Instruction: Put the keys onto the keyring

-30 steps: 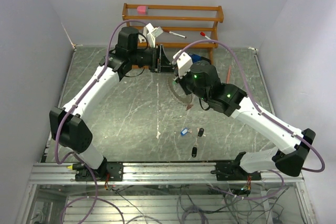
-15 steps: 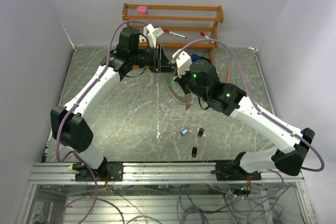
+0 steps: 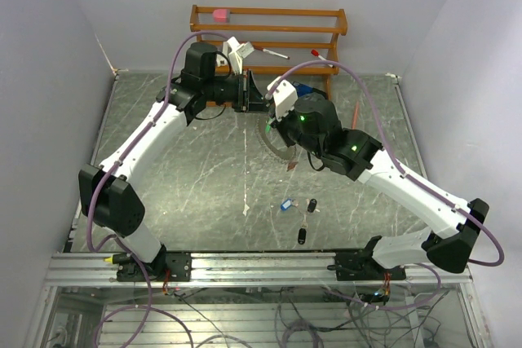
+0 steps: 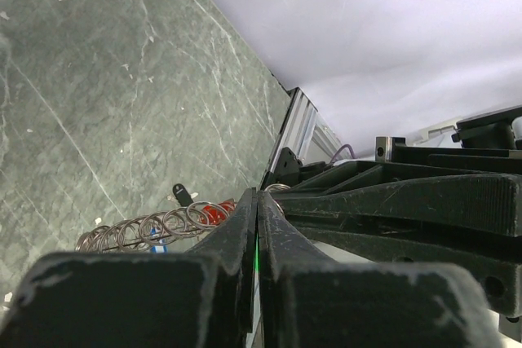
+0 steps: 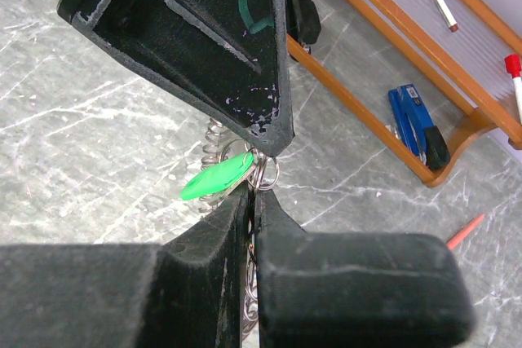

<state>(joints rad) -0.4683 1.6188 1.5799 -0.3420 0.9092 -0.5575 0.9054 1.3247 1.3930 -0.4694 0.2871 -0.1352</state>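
The right gripper [image 5: 251, 197] has its 2 fingers pressed narrow on the rim of the keyring [image 4: 147, 226], whose coiled silvery edge shows both above and below the fingertips in the right wrist view. The left gripper [image 4: 255, 195] points its tips sideways at the same spot, just above the right fingertips. Its fingers are pressed together too, with only a thin green sliver in the seam. I cannot tell whether anything is pinched there.

The green key [image 5: 216, 178] sticks out to the left of the right fingertips. Its small wire loop lies at the point where the 2 grippers meet. The ring's red tag [image 4: 214, 214] hangs at the ring's far end from the left fingers.

3 keys lie on the table [image 3: 188, 177], well short of both grippers and towards the arm bases: a blue key [image 3: 285, 204], a black key [image 3: 312, 205] just beside it, and a second black key [image 3: 301, 236] nearer the bases.

Beyond the grippers stands a wooden rack [image 3: 269, 12]. It holds a pink block [image 3: 220, 15] on its top rail and a red-capped marker [image 3: 274, 54] lower down. A blue object [image 5: 416, 120] sits under its bottom rail.
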